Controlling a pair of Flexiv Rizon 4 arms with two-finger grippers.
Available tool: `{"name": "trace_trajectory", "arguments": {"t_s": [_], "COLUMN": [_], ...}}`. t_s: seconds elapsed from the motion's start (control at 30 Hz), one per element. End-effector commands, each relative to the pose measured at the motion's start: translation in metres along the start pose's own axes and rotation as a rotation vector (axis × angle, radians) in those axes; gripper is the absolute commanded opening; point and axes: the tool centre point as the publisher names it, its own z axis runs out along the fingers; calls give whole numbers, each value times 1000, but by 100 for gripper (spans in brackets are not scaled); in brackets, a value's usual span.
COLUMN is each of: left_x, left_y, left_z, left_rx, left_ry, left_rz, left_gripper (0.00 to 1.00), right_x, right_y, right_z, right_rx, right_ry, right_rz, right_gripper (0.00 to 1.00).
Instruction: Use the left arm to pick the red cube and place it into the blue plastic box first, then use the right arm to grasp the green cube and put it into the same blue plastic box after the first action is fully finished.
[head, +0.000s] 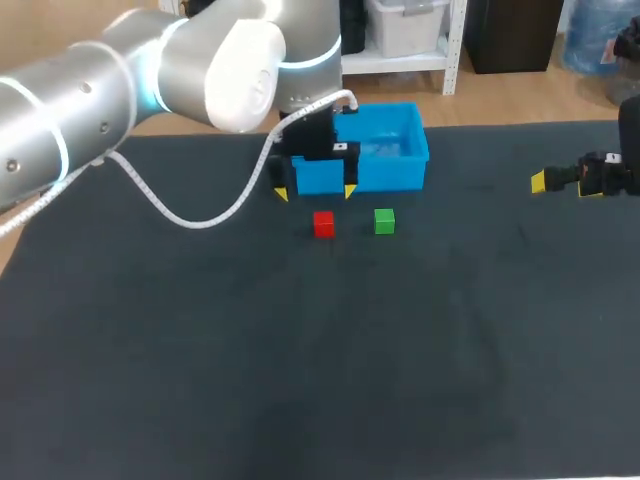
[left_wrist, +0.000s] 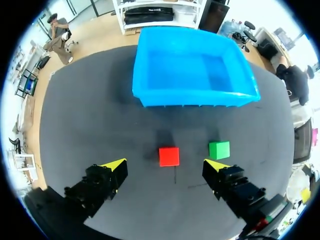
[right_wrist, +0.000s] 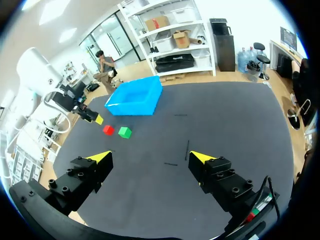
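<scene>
A small red cube (head: 323, 223) lies on the dark table just in front of the blue plastic box (head: 405, 165), with a green cube (head: 384, 221) beside it on the right. My left gripper (head: 314, 192) hovers open above the red cube, in front of the box's near wall. In the left wrist view the red cube (left_wrist: 169, 156) lies between and slightly ahead of the gripper (left_wrist: 166, 165), untouched. The green cube (left_wrist: 219, 149) sits by one fingertip, and the empty box (left_wrist: 150, 85) lies beyond. My right gripper (right_wrist: 150, 159) is open, far from both cubes, at the table's right edge (head: 566, 180).
The left arm's white cable (head: 190, 217) loops down over the table to the left of the box. The black table mat (head: 300, 360) stretches wide in front of the cubes.
</scene>
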Motion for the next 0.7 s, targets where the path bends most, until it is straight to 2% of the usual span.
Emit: {"name": "trace_trajectory", "arguments": {"t_s": [0.03,0.7], "left_x": [-6,-11], "left_y": [-5,-3], "left_z": [10,45], "left_rx": [-7,-30], "left_ry": [20,75], "left_rz": [-4,-25], "left_gripper": [100,100], "right_x": [0,0], "right_y": [0,0], "right_z": [0,0], "right_rx": [3,3], "right_ry": [0,0], "right_rz": [-1,-1], "right_gripper": [100,100]}}
